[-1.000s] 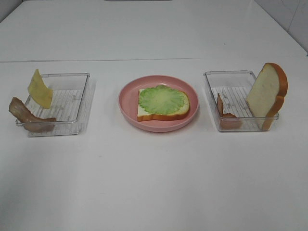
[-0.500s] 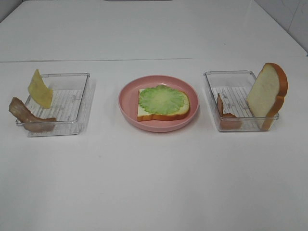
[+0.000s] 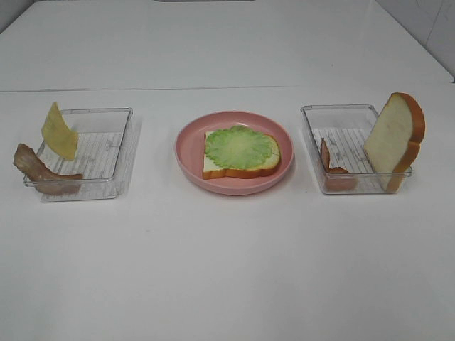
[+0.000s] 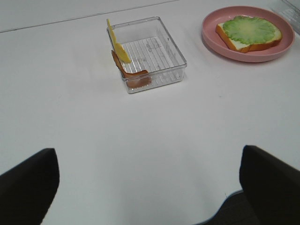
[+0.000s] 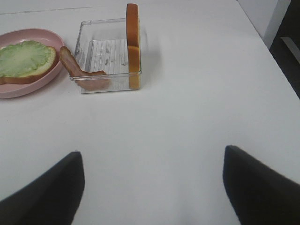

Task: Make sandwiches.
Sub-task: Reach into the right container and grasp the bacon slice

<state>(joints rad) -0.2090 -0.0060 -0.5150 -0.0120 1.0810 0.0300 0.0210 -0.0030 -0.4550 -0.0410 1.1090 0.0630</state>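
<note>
No readable text, label, brand, number or sign anywhere in view.

Bread slice [image 3: 213, 165] flat under green lettuce leaf [image 3: 240, 147], second bread slice [image 3: 394, 138] upright, yellow cheese slice [image 3: 58, 132] leaning, brown bacon strips [image 3: 43, 174] well apart

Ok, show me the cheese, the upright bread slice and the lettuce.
cheese [image 3: 58, 132], high camera view, middle of its yellow face.
upright bread slice [image 3: 393, 138], high camera view, centre of its white face.
lettuce [image 3: 242, 147], high camera view, middle of the leaf.
</note>
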